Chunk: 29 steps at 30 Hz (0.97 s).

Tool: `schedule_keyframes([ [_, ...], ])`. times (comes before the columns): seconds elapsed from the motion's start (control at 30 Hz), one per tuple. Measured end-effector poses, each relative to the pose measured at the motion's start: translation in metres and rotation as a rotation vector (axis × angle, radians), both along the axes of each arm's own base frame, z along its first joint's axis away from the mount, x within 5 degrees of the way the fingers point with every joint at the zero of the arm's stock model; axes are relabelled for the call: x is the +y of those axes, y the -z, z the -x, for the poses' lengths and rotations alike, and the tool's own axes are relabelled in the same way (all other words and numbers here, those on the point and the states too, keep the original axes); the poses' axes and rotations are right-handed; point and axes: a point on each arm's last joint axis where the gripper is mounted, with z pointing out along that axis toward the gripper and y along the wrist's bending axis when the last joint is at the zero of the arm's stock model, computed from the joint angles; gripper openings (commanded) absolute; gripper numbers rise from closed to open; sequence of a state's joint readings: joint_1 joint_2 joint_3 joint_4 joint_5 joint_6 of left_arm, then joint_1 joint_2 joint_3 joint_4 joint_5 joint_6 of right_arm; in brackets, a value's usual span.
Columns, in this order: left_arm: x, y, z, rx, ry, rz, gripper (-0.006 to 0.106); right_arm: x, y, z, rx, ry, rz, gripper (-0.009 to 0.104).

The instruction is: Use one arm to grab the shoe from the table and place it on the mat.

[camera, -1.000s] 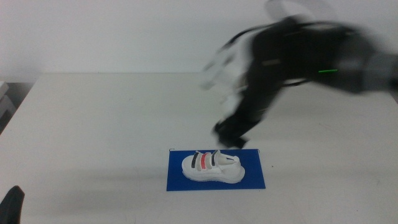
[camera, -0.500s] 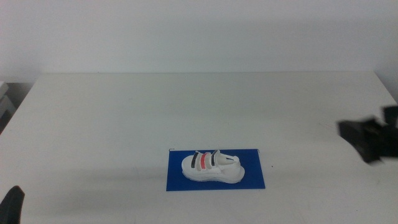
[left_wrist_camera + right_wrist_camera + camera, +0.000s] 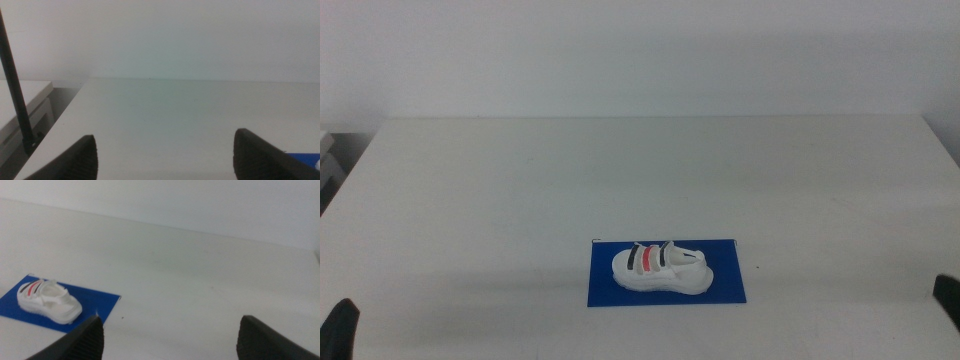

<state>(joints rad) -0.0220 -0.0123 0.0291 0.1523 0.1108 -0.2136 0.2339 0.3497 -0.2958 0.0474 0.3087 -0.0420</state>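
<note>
The white shoe (image 3: 659,268) with dark, red and dark straps lies on its sole on the dark-blue mat (image 3: 728,283) near the table's front middle. It also shows in the right wrist view (image 3: 49,303), on the mat (image 3: 95,302). My right gripper (image 3: 170,335) is open and empty, pulled back to the table's front right; only a dark tip (image 3: 949,298) shows in the middle view. My left gripper (image 3: 165,152) is open and empty at the front left corner (image 3: 340,330). A sliver of the mat (image 3: 302,156) shows past its jaw.
The white table (image 3: 620,180) spreads wide around the mat. A white wall stands behind its far edge. A grey shelf edge (image 3: 328,160) and a thin black pole (image 3: 15,85) stand off the table's left side.
My right arm has pulled away from above the shoe, swung right and up to the front right corner, almost out of the middle view. The shoe stays on the mat.
</note>
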Motion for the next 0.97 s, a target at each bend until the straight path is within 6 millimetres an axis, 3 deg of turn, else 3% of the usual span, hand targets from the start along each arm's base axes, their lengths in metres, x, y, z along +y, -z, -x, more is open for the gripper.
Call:
schedule_keyframes([
  [0.23,0.000,0.000,0.000,0.000,0.000,0.000,0.092,-0.001,0.030,0.004,0.027,-0.004,0.002,0.085],
  [0.57,0.000,0.000,0.000,0.000,0.000,0.000,0.092,-0.005,0.050,0.023,-0.080,-0.004,-0.018,0.085],
  [0.77,0.000,0.000,0.000,0.001,0.000,0.000,0.092,-0.007,0.077,0.029,-0.093,-0.004,-0.019,0.085],
  [0.97,0.000,0.000,0.000,0.000,0.000,0.000,0.092,-0.007,0.082,0.030,-0.067,-0.005,-0.013,0.085],
])
